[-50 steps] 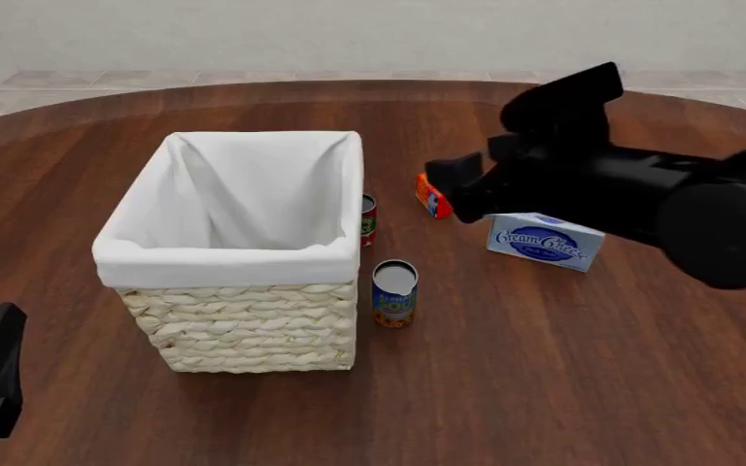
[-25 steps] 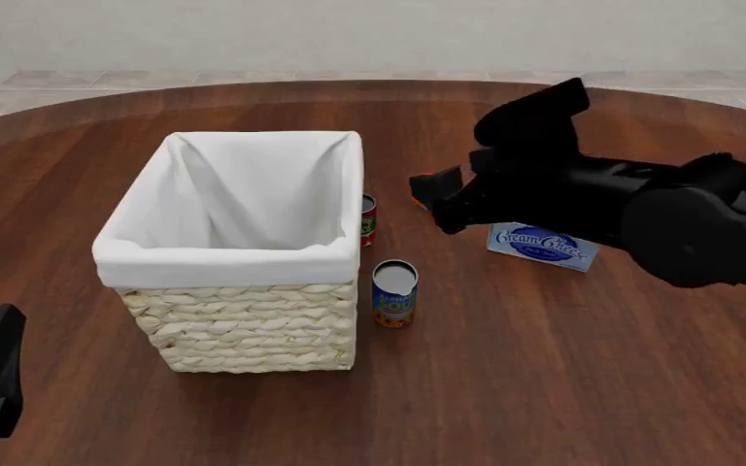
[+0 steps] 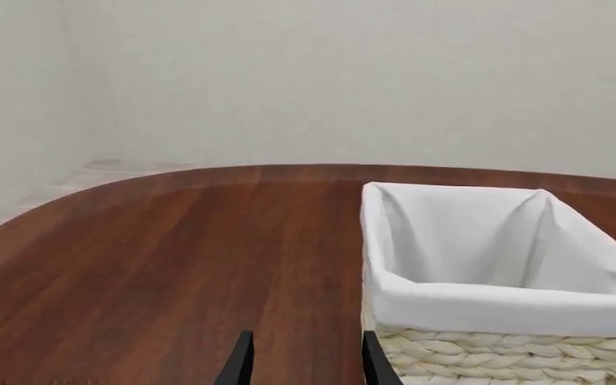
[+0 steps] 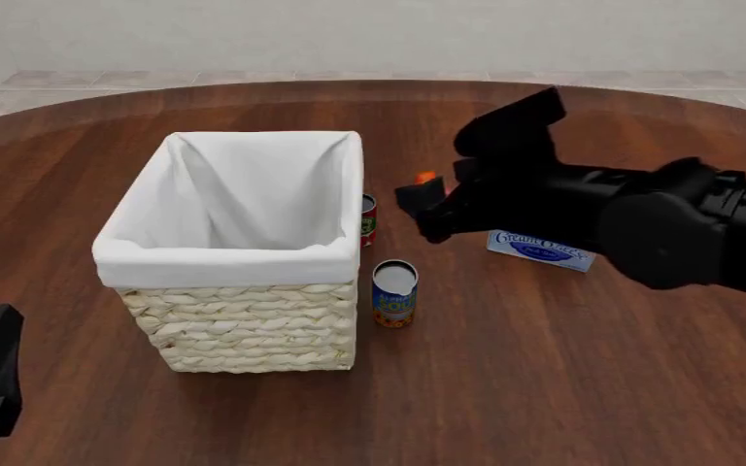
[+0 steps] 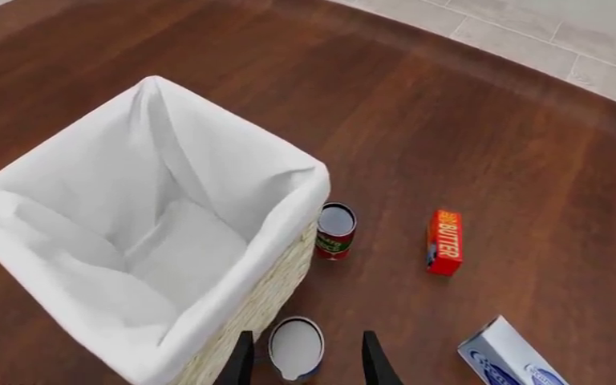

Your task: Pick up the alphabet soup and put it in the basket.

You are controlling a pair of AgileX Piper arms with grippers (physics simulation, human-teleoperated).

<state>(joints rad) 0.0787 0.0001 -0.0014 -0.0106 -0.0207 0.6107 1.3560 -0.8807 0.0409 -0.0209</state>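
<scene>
Blue-labelled alphabet soup upright beside basket, right fingers spread apart above it, left fingers parted, empty.

Red box on the table reads "BUTTER" in yellow caps running along its length, clear in the right wrist view. White box w/ blue oval shows script lettering, approx. "Cream Ch…" in the front view, partly hidden by the right arm; in the wrist view only its corner shows, no legible txt. Labels on the alphabet soup and the small red-green can are too small to read.
</scene>
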